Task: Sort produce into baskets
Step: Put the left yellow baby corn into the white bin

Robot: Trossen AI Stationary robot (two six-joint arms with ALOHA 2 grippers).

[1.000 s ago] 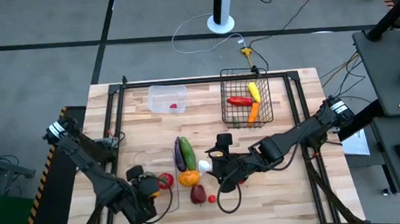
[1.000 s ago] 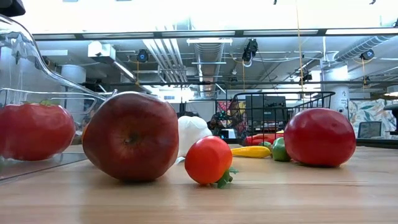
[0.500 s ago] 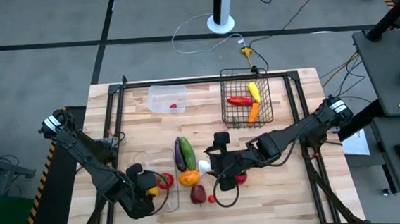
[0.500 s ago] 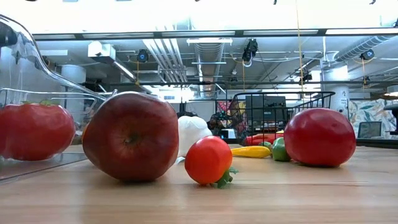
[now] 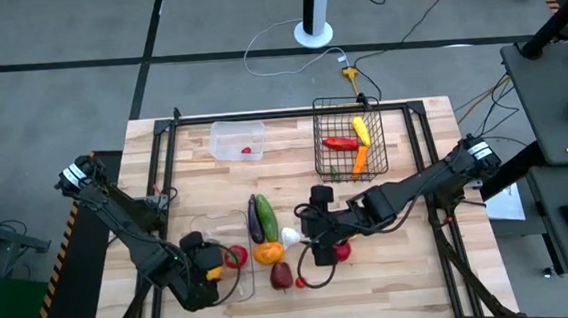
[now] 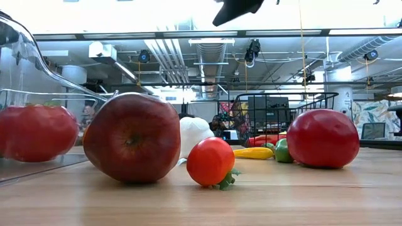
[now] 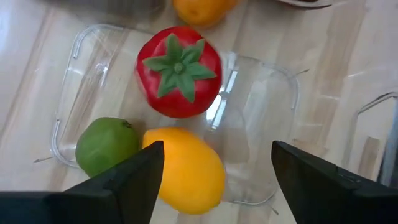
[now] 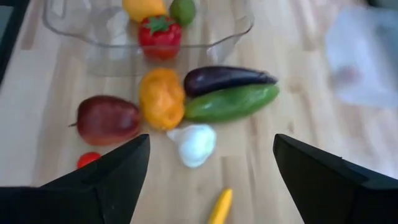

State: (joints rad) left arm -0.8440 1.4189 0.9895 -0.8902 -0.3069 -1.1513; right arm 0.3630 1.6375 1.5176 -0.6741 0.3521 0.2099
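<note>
My left gripper (image 5: 204,275) hangs open over the long clear tray (image 5: 241,282) at the table's near left. In the left wrist view the tray (image 7: 68,68) holds a red tomato (image 7: 178,71), a green lime (image 7: 106,146) and an orange fruit (image 7: 186,168). My right gripper (image 5: 313,249) is open and empty above loose produce at mid-table: purple eggplant (image 8: 227,78), green cucumber (image 8: 231,101), orange pepper (image 8: 161,98), white bulb (image 8: 196,144), dark red apple (image 8: 107,119), small tomato (image 8: 87,160) and a yellow pepper (image 8: 219,208).
The black wire basket (image 5: 377,163) at the far right holds a red pepper, a yellow pepper and a carrot. The small clear tub (image 5: 228,143) at the far middle holds one small red piece. A large red tomato (image 5: 343,252) lies right of my right gripper.
My right gripper has come down a little and now shows at the top of the low view. My left gripper has stayed at about the same height over the tray. The tomato in the tray has turned slightly.
</note>
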